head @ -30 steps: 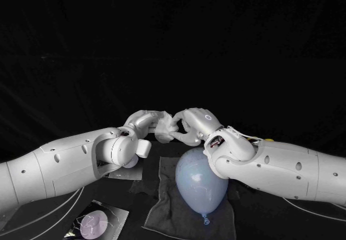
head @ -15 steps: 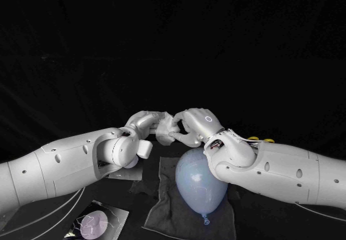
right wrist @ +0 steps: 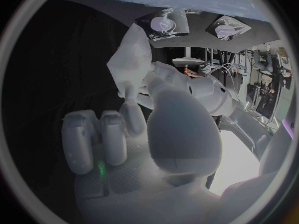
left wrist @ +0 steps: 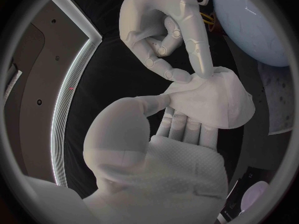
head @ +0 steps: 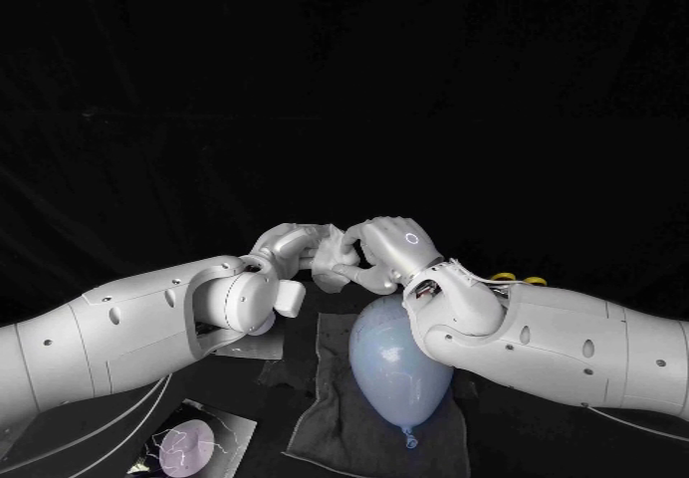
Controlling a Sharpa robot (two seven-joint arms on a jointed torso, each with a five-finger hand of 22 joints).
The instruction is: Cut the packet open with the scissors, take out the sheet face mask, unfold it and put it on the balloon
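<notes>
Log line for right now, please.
step: unfolding | left hand: pinches sheet mask | right hand: pinches sheet mask | balloon: on dark cloth, uncovered

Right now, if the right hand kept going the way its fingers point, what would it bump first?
The right hand would meet the white mask it pinches first, then the left hand just behind, though depth is hard to judge.
</notes>
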